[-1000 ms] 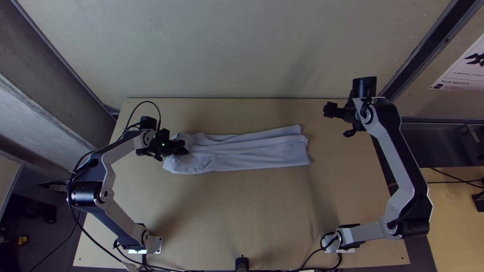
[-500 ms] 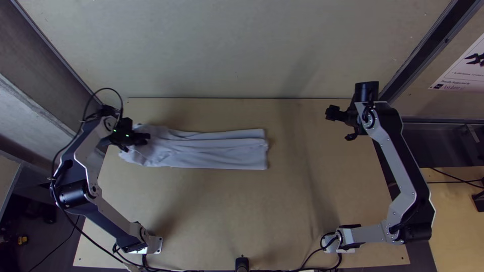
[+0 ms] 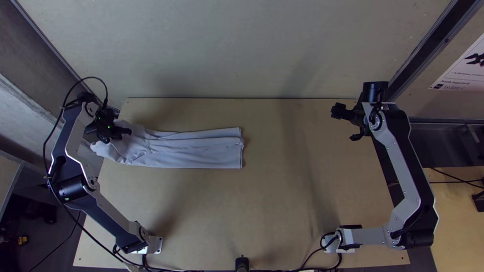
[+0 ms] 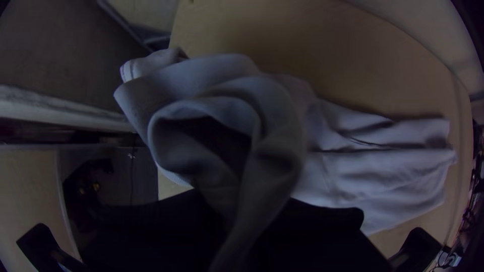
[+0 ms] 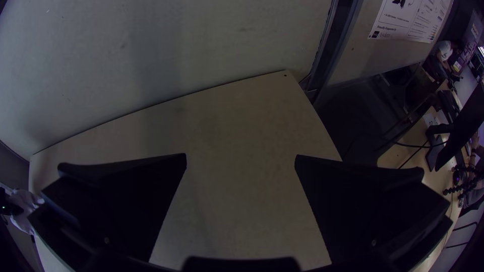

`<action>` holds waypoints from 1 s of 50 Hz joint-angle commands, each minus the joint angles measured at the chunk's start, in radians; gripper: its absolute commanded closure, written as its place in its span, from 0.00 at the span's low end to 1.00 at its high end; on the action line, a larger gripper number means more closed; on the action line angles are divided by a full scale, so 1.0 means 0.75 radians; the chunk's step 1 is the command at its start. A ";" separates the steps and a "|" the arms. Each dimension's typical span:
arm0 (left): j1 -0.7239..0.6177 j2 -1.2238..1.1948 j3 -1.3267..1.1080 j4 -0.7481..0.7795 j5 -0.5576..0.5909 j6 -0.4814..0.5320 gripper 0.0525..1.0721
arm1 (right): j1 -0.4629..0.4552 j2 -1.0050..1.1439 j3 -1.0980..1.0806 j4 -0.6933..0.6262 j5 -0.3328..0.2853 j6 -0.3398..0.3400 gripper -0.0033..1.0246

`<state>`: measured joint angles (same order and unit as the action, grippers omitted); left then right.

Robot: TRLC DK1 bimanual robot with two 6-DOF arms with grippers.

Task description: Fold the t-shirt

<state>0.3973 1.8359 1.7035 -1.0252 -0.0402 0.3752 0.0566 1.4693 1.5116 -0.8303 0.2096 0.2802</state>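
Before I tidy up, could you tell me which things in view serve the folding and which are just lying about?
For the job: t-shirt, held by the left pincer; right pincer, open; table.
Not for it: wall poster; monitor.

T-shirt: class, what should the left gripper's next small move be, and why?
I would have the left gripper ease a little to the right before letting go. It grips the bunched end of the t-shirt, which reaches past the left edge of the table, while the rest lies in a long strip; releasing now might let that end droop over the side.
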 commanded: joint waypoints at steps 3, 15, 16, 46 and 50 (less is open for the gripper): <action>-0.170 -0.143 0.105 -0.116 -0.132 -0.034 0.98 | 0.002 -0.038 -0.023 0.005 -0.003 0.019 0.04; -0.462 -0.175 0.181 -0.312 -0.259 -0.177 0.98 | 0.000 -0.051 -0.021 0.005 -0.003 0.021 0.04; -0.479 -0.178 0.187 -0.322 -0.259 -0.191 0.98 | 0.000 -0.053 -0.023 0.005 -0.003 0.021 0.04; -1.002 0.050 0.363 -0.478 -0.474 -0.527 0.98 | -0.065 -0.116 -0.134 0.005 -0.003 0.019 0.04; -1.047 0.099 0.406 -0.482 -0.474 -0.535 0.98 | -0.069 -0.124 -0.160 0.005 -0.003 0.019 0.04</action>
<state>-0.3542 1.8690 1.9499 -1.3647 -0.3824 0.0063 0.0116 1.4082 1.4300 -0.8268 0.2096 0.2802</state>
